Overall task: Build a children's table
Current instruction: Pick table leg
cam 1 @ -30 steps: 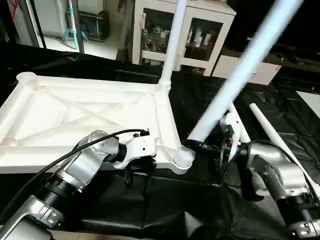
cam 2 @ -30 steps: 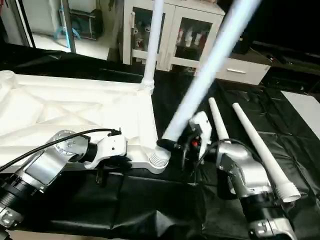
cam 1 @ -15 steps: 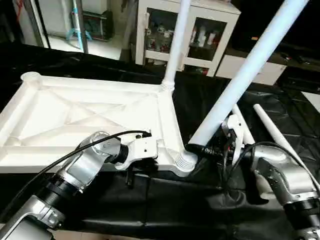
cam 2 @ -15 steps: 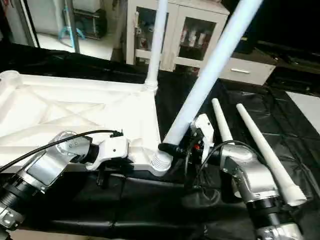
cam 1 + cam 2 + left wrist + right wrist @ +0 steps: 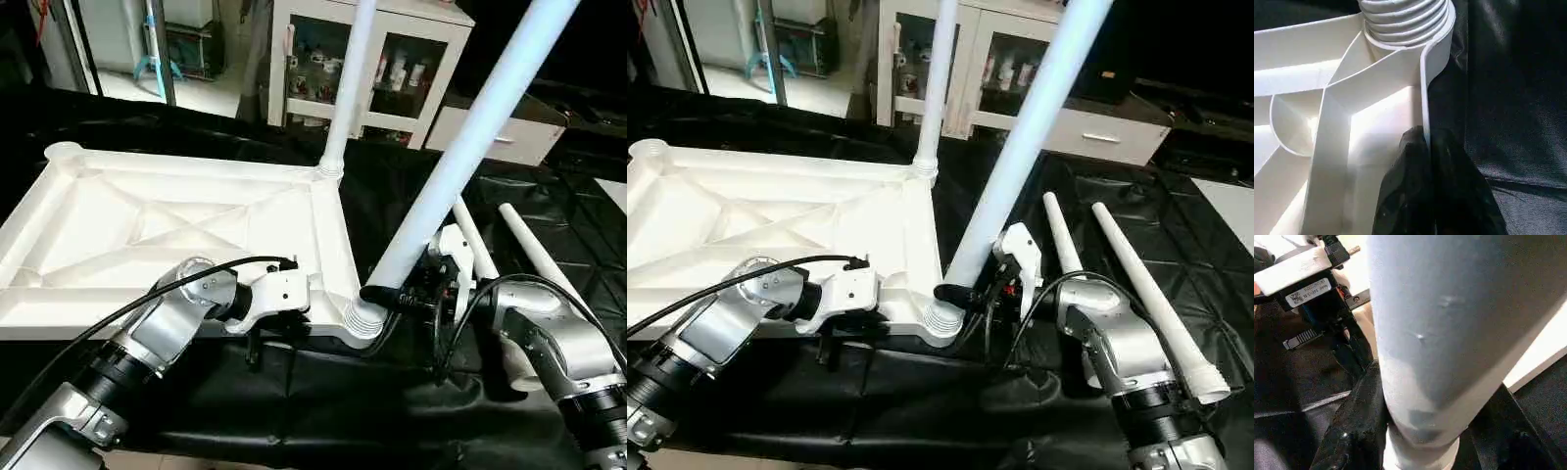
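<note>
The table top, stiff light plastic, is pinched at its near rim by the left gripper. The smooth leg is clasped low by the right gripper, over the near-right corner socket.

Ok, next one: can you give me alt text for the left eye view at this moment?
The right gripper clasps a tilted white leg just above the near corner socket of the upturned white tabletop. The left gripper pinches the top's near rim. One leg stands in the far corner; two spare legs lie on the black cloth.
</note>
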You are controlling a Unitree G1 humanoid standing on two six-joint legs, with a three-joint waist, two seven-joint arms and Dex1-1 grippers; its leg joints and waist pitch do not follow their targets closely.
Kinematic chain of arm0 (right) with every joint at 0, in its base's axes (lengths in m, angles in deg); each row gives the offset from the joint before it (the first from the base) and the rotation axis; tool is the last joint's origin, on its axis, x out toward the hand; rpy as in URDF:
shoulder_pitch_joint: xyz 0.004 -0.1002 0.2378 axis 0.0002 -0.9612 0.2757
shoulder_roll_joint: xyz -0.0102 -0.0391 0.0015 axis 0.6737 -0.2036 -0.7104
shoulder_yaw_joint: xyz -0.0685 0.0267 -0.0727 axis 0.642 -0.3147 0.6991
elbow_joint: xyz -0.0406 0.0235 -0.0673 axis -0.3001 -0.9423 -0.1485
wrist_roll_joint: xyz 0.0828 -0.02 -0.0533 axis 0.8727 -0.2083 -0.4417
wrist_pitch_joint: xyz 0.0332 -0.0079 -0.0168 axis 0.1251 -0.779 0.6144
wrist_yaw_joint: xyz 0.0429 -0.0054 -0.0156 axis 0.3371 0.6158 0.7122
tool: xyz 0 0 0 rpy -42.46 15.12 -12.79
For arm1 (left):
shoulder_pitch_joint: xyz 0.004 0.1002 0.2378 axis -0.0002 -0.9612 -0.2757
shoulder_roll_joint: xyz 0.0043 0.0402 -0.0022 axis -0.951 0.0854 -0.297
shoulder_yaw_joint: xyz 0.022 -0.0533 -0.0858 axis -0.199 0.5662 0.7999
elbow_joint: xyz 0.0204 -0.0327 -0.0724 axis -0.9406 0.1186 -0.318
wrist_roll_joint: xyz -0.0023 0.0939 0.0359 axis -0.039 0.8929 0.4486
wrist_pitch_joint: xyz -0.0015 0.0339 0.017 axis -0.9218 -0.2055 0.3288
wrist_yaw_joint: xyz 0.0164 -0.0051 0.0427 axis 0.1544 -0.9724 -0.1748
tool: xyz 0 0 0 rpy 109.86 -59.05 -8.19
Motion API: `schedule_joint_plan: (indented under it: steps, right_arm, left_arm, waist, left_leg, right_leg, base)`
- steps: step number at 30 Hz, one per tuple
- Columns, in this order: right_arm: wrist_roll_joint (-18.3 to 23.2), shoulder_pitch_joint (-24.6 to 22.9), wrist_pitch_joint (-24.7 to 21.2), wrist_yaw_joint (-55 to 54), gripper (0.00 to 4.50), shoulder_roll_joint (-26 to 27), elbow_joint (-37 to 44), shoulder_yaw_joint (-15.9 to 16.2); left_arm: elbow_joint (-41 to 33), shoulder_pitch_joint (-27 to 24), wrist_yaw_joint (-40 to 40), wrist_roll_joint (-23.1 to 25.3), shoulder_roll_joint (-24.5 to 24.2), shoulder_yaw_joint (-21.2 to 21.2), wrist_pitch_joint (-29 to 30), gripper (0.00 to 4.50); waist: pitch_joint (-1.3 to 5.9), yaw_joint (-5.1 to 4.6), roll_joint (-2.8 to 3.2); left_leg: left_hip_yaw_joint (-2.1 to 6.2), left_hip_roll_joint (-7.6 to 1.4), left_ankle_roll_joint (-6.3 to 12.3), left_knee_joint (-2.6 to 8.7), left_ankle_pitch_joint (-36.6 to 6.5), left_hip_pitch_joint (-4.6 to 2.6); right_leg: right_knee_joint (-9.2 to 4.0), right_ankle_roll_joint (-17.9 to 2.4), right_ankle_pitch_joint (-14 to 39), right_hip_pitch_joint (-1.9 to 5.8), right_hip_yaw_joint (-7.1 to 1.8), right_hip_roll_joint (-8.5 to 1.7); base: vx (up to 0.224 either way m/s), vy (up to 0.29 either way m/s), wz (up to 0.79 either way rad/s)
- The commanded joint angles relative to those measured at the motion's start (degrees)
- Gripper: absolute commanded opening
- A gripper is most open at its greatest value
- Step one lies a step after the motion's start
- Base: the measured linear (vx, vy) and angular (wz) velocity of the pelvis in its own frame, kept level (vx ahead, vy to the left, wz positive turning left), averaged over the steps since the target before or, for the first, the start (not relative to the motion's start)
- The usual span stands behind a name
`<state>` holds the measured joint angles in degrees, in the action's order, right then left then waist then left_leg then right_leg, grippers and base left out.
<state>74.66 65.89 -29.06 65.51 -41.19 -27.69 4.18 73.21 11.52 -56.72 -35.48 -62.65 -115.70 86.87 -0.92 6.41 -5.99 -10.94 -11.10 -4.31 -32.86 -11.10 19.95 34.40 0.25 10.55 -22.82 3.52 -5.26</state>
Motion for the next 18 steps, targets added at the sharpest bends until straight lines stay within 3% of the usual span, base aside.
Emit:
schedule_joint_plan:
  steps: [1, 7, 12, 18]
  right_arm:
    - [-8.79, -3.82, -1.62, -0.85, 1.83, -1.72, -3.77, 6.66]
    - [-11.15, -3.91, 0.15, -4.16, 1.83, -0.75, -5.85, 7.52]
    - [-11.22, -3.50, 0.85, -6.17, 1.83, 0.10, -6.01, 7.00]
    - [-11.25, -3.29, 2.54, -7.77, 1.83, 1.09, -6.20, 6.46]
  left_arm:
    - [1.63, -0.26, -0.05, 1.85, -0.86, -1.25, 0.42, 0.00]
    - [1.80, 0.01, -0.23, 1.76, -0.72, -1.30, 0.28, 0.00]
    - [1.72, -0.01, -0.40, 1.50, -0.69, -1.23, 0.25, 0.00]
    - [2.35, 0.47, -0.02, 1.45, -0.39, -0.91, -0.27, 0.00]
  waist:
    - [1.71, 0.07, 0.88]
    - [1.47, -0.19, 1.11]
    - [1.15, -0.66, 1.55]
    - [1.11, -1.08, 1.55]
  left_leg:
    - [1.12, -2.40, -1.77, 4.39, -15.88, -0.45]
    - [1.30, -2.43, -2.36, 4.67, -19.19, -0.51]
    - [1.69, -2.40, -2.55, 5.03, -24.33, -1.14]
    - [1.76, -2.41, -2.32, 5.12, -24.21, -0.97]
  right_leg:
    - [-3.94, -8.40, 13.81, 1.83, -2.38, -3.12]
    - [-4.52, -7.39, 18.35, 1.57, -2.32, -3.14]
    - [-5.28, -6.32, 24.43, 1.34, -2.32, -3.30]
    - [-5.36, -6.80, 23.84, 1.40, -2.29, -3.27]
  base:
    - [0.000, 0.000, 0.00]
    - [0.000, 0.000, 0.00]
    - [0.000, 0.000, 0.00]
    - [0.000, 0.000, 0.00]
